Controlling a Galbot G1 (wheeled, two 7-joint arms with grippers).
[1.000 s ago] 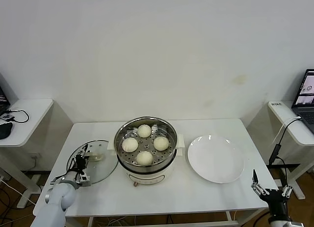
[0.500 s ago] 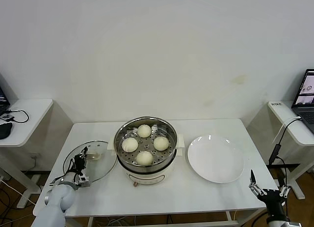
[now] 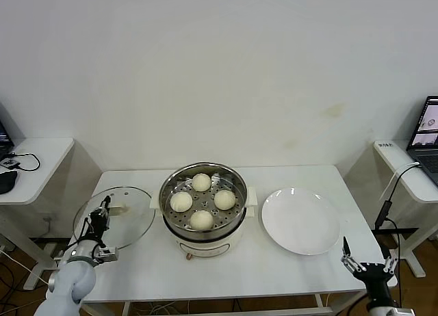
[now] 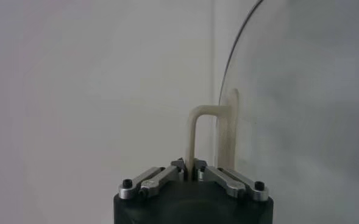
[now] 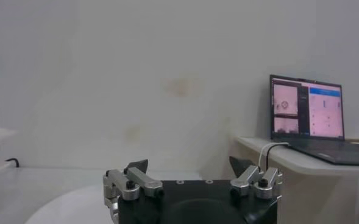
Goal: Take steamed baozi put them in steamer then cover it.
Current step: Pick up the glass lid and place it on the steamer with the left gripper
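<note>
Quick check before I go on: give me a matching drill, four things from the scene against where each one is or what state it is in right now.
Things:
1. steamed baozi
2. cover
3. white plate
4. right gripper

States:
A. open, idle at the table's front right corner
B. bare, right of the steamer
C. on the perforated tray
D. held by its handle in the shut left gripper

Pairs: 1-C, 2-D, 3-B, 4-A
</note>
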